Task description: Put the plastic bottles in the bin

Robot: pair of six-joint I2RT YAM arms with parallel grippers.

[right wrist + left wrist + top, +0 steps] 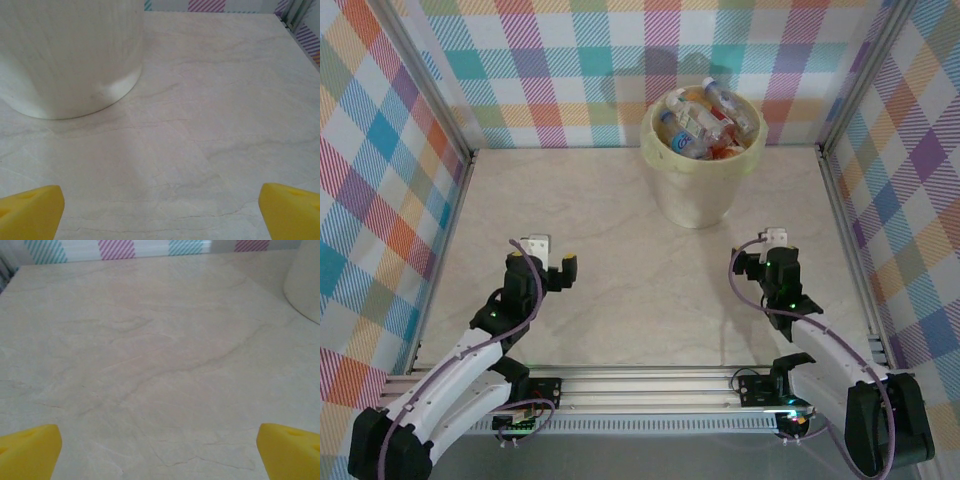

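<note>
Looking down from the top camera, the bin (702, 196) stands upright toward the far side of the pale marbled desk (600, 220), a little right of centre and near the checked back wall (560, 70). The plastic bottles (708, 124) are heaped inside it, rising to about its rim, with clear bodies and some red, orange and blue on them. The left end effector (542, 264) hangs over the near left part of the desk and the right end effector (766, 264) over the near right part, both well apart from the bin and gripping nothing. In the left wrist camera, the two yellow fingertips (30, 450) sit at the bottom corners, spread wide over bare desk, and a curved piece of the bin's wall shows at the upper right edge. In the right wrist camera, the yellow fingertips (31, 210) are likewise spread wide with nothing between them, and the bin's lower wall and base rest on the desk at the upper left, ahead of the fingers and not touching them.
</note>
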